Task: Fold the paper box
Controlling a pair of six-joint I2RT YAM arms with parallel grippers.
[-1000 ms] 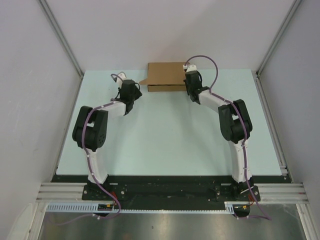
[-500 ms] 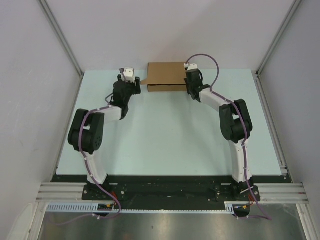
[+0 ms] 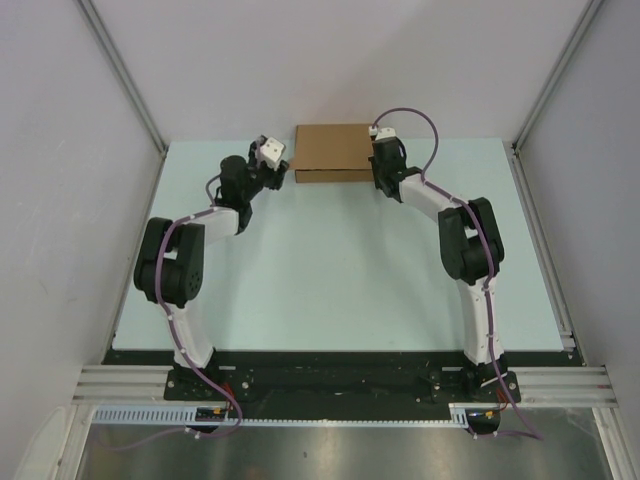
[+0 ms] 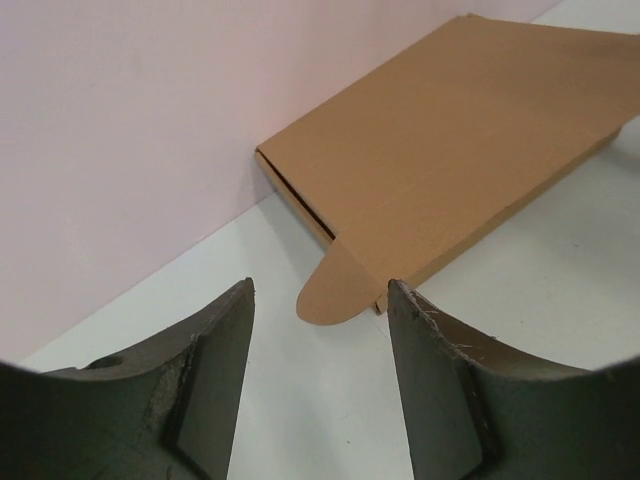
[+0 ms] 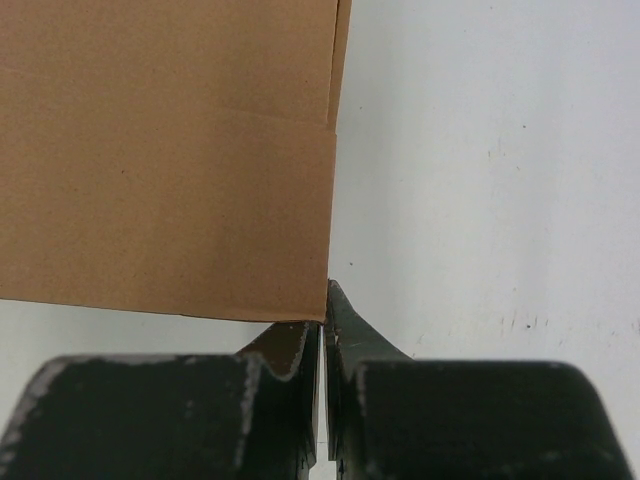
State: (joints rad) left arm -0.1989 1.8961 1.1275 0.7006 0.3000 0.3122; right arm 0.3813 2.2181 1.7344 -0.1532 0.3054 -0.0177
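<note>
1. The left jaws stand apart about halfway and hold nothing. In the left wrist view, a rounded tab [image 4: 335, 290] of the paper box [image 4: 450, 150] sticks out above the table just in front of the gap between them.
2. The right jaws are closed together. Their tips sit at the near right corner of the paper box [image 5: 160, 150], touching it or just beside it. I see no cardboard between them.
3. The paper box [image 3: 333, 150] lies flat at the far edge of the table [image 3: 330, 270], against the back wall, with one arm at each end.
4. I judge the cardboard to be light and thin. It is probably stiff across the panels and weak along the creases, and it should slide easily on the smooth table. The back wall and the right jaws can stop it from sliding.
5. The tab looks like the best place to hold, close to its crease. A hard pinch in the middle of a panel could dent it.
6. Compared with one second ago, the left arm [image 3: 215, 215] has swung toward the left end of the box. Its wrist now covers the tab in the top view. The box and the right arm are in the same place.
</note>
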